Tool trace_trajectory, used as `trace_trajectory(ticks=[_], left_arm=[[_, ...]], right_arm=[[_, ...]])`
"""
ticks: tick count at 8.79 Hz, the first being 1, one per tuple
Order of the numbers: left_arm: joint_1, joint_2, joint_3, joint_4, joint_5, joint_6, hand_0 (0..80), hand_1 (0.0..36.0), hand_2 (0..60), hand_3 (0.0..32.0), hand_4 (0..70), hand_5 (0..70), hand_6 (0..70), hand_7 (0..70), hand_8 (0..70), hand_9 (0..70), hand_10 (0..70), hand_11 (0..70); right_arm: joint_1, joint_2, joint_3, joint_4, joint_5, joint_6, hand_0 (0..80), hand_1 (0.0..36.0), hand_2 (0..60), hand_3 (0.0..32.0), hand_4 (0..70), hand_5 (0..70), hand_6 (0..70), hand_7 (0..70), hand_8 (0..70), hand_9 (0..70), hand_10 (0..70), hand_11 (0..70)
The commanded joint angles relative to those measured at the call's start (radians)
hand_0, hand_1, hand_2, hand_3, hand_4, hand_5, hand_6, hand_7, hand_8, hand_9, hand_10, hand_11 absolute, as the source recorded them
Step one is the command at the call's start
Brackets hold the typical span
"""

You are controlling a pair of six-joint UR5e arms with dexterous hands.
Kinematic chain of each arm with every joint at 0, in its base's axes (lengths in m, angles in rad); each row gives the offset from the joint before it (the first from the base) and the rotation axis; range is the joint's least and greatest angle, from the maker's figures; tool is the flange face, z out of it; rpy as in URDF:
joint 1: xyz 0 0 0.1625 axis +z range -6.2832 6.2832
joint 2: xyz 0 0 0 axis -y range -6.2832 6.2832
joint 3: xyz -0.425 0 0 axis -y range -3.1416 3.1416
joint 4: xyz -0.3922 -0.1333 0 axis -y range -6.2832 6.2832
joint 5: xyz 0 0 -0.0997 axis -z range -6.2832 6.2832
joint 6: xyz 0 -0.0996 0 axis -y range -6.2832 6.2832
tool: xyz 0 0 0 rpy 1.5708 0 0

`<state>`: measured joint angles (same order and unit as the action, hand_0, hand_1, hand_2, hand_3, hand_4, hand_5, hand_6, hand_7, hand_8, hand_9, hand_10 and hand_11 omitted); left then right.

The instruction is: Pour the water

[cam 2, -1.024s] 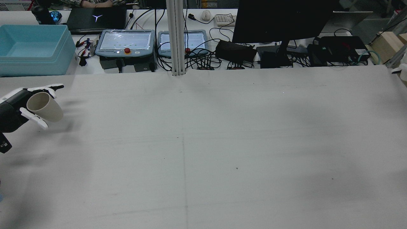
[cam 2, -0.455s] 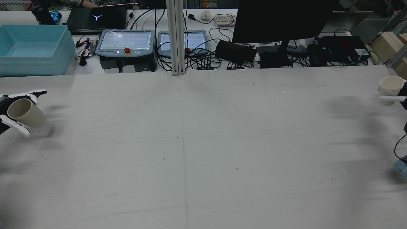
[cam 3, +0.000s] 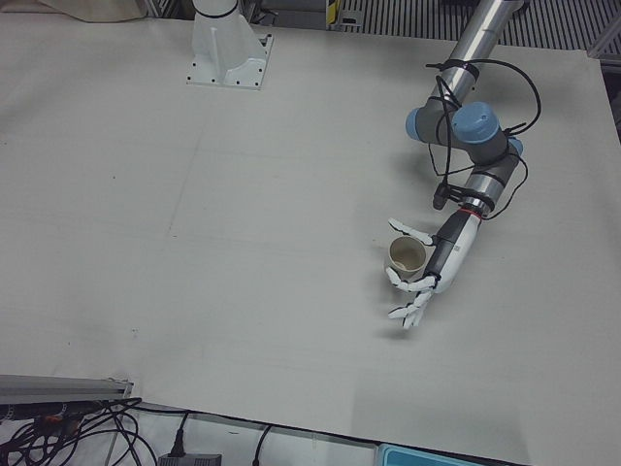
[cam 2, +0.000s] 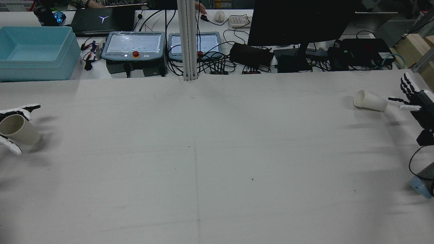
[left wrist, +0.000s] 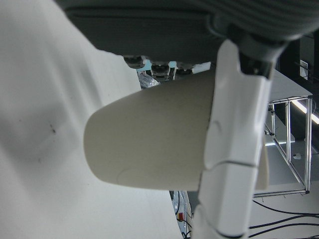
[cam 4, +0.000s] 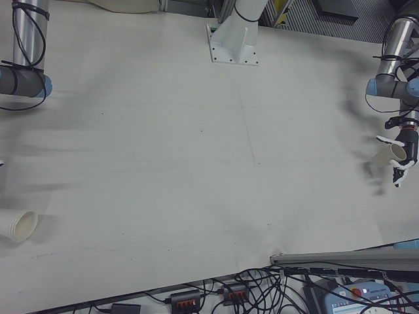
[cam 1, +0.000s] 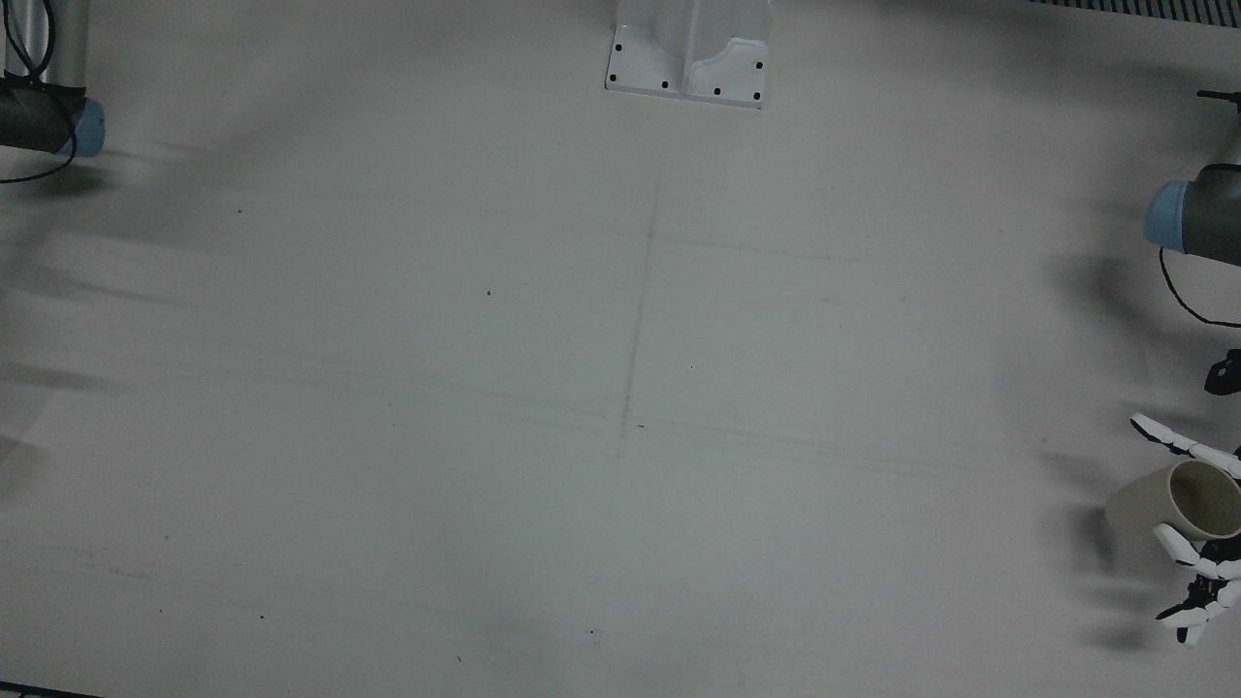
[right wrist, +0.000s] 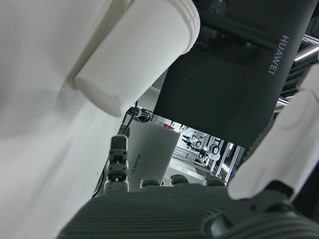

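Note:
My left hand [cam 2: 8,130] is shut on a beige paper cup [cam 2: 18,128] at the table's far left edge in the rear view, and the cup is tilted. The same hand [cam 1: 1197,543] and beige cup [cam 1: 1163,499] show in the front view, in the left-front view [cam 3: 427,277] and in the right-front view [cam 4: 400,163]. In the left hand view the beige cup [left wrist: 149,139] fills the frame behind a white finger [left wrist: 234,159]. A white paper cup [cam 2: 369,100] lies on its side on the table. My right hand [cam 2: 415,100] is open just right of it, apart from it. The white cup also shows in the right-front view [cam 4: 19,226] and in the right hand view [right wrist: 134,50].
A light blue bin [cam 2: 37,51], two teach pendants [cam 2: 134,45], a monitor [cam 2: 301,20] and cables line the far side behind the white table [cam 2: 217,152]. A mast base [cam 1: 688,48] stands at the robot's side. The arms' elbows [cam 1: 1193,218] hang over the table top.
My left hand has carried the beige cup further left. My right hand came in holding the white cup upright and has let go; the cup now lies on its side beside it.

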<state>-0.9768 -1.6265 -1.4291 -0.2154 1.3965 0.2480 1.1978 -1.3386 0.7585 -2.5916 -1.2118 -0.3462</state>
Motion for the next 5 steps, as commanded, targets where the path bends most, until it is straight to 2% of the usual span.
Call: trace_trajectory(ticks=[1,3,4,5], left_arm=[[0.001,0.007,0.053,-0.044,-0.001,0.043,74.0,9.9,0.0,0.0,44.6,70.0,8.9,19.6,6.1,3.3,0.0,0.9],[0.009,0.011,0.097,-0.062,-0.001,0.059,73.8,11.9,0.0,0.0,29.2,70.0,5.5,13.4,4.7,1.2,0.0,0.0],[0.010,0.013,0.123,-0.079,-0.001,0.060,71.8,12.8,0.0,0.0,23.9,57.3,4.5,11.3,4.7,0.8,0.0,0.0],[0.013,0.013,0.151,-0.094,-0.001,0.060,65.3,12.4,0.0,0.0,18.7,25.6,3.4,9.7,4.5,0.5,0.0,0.0]], right_arm=[[0.043,-0.010,0.109,-0.005,-0.032,0.049,45.0,4.0,0.0,32.0,0.0,0.0,0.0,0.0,0.0,0.0,0.0,0.0],[0.068,-0.011,0.133,-0.010,-0.037,0.049,44.9,4.7,0.0,32.0,0.0,0.0,0.0,0.0,0.0,0.0,0.0,0.0],[0.074,-0.020,0.134,-0.009,-0.038,0.049,45.0,4.9,0.0,32.0,0.0,0.0,0.0,0.0,0.0,0.0,0.0,0.0],[0.080,-0.024,0.134,-0.008,-0.038,0.050,44.9,5.0,0.0,32.0,0.0,0.0,0.0,0.0,0.0,0.0,0.0,0.0]])
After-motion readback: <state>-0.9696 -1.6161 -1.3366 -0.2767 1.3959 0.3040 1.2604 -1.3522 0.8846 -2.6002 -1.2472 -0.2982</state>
